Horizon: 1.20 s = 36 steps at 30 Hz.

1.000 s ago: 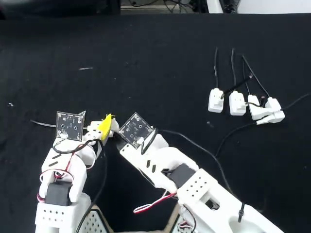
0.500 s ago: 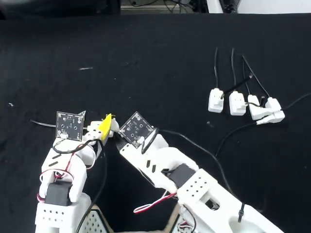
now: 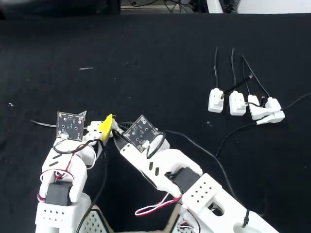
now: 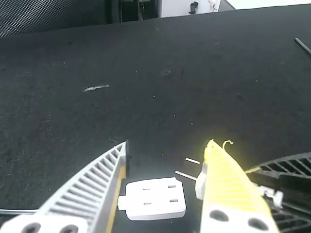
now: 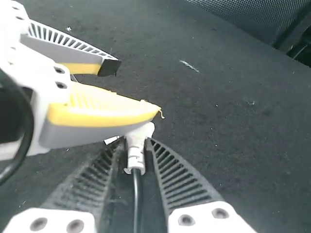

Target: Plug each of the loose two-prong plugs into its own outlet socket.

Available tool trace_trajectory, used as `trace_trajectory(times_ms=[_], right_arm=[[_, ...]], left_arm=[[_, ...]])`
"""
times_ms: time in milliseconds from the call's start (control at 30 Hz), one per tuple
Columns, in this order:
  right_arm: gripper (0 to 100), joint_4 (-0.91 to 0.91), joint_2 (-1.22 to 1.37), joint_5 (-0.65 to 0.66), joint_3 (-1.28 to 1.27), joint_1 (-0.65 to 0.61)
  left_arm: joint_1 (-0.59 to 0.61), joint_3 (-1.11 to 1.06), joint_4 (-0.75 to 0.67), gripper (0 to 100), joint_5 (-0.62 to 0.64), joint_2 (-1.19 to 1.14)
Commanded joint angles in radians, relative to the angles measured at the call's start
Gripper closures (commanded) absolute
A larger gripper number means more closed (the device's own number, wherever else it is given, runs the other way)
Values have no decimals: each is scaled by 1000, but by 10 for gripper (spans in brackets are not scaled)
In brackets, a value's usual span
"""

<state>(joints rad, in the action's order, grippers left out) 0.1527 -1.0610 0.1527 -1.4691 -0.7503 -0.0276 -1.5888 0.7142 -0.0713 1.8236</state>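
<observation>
1. Down at the near left of the black table [image 3: 146,58], both arms crowd one spot. The left gripper [image 4: 167,144] has its jaws spread wide on either side of the white outlet socket [image 4: 151,198].
2. The socket lies flat on the cloth, slots facing up. One end sits right against the grey ribbed finger [image 4: 97,189], with a clear gap to the yellow finger [image 4: 228,184] on the other side.
3. The right gripper [image 5: 135,143] is clamped tight on the white two-prong plug [image 5: 134,153]. Both black ribbed fingers press on the plug body, and its black cord [image 5: 136,194] runs back between them.
4. The plug is tucked just under the left arm's yellow finger, between that finger and the socket.
5. In the left wrist view the two thin prongs [image 4: 187,167] stick out just beside the socket's corner — not in any slot.
6. Well apart, over on the right side of the table, lies a cluster of white plug bodies [image 3: 237,103] — their black cords trail away across the cloth.
</observation>
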Motion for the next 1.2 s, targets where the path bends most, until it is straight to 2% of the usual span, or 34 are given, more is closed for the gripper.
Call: trace_trajectory(times_ms=[0,100,333,933,1000,1167], right_arm=[[988,-23,-41,-3,10,12],[988,-20,-39,-2,10,15],[988,77,-39,0,47,17],[988,84,-39,51,50,11],[988,84,-39,109,50,11],[988,149,-41,440,48,12]], left_arm=[[-16,8,-8,741,-8,-11],[-15,8,-8,741,-8,-11],[94,19,-14,741,11,-11],[93,15,-15,741,35,-11],[93,15,-15,741,35,-11],[102,18,-15,741,35,-11]])
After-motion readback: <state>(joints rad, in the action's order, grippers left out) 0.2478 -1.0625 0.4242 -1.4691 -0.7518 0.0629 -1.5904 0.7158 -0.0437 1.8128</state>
